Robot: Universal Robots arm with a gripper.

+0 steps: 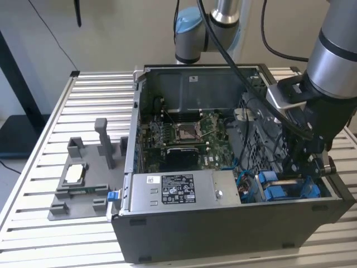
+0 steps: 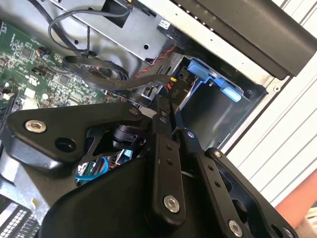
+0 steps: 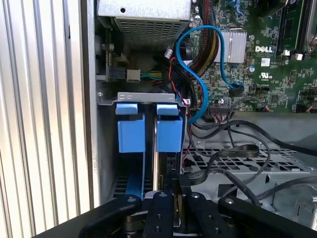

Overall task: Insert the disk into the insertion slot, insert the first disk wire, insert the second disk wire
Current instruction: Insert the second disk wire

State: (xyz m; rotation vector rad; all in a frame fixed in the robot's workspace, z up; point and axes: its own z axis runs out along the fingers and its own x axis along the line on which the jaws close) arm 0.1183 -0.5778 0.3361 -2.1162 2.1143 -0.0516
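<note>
My gripper reaches down into the open computer case at the exterior view's right front corner. In both wrist views the gripper is shut on the black connector of a disk wire. The wire's flat black cable trails away over the perforated cage. The connector hangs just above the insertion slot. Two blue carrier tabs stand side by side in that slot. A thin disk edge seems to sit between them, mostly hidden.
The silver power-supply box lies along the case front beside the slot. Behind it are the green motherboard and a looping blue cable. A grey fixture rests on the slatted table. A person's arm shows outside the case.
</note>
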